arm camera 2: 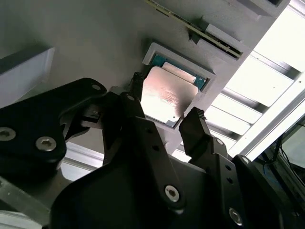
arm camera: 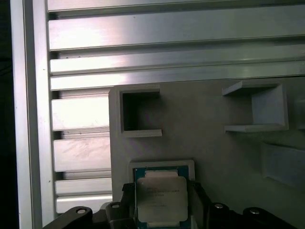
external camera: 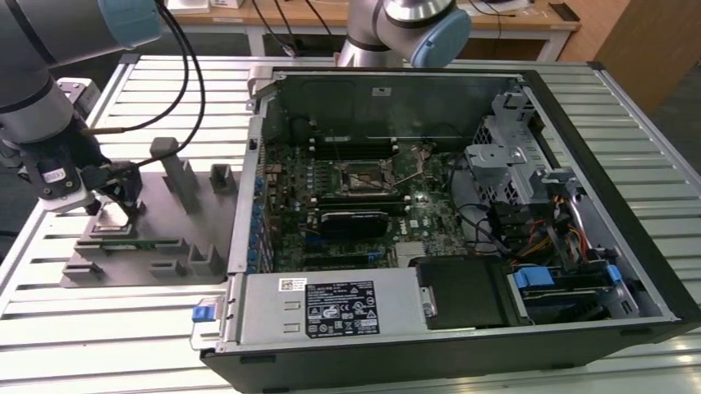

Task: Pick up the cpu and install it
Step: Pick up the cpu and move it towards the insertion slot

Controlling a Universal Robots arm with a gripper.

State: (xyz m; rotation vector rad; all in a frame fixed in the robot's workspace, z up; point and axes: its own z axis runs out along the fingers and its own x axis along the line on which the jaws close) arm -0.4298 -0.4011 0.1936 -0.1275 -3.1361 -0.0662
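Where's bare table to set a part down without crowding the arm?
Free: table slats on the exterior view's lower left, bordered by the grey fixture and computer case; also slats beyond the fixture. Crowded: fixture posts, gripper over the cpu.

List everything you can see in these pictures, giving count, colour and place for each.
cpu: one, silver top, in a pocket of the tray.
tray: one, grey, on the table, to the exterior view's left of the computer case.
computer case: one, black, open, on the table.
circuit board: one, dark green, inside the case.
power-supply box: one, grey with white label, inside the case.
table: one, silver slats, under everything.
gripper: one, black, at the cpu.
arms: two, grey with blue caps, one above the tray, one beyond the computer case.
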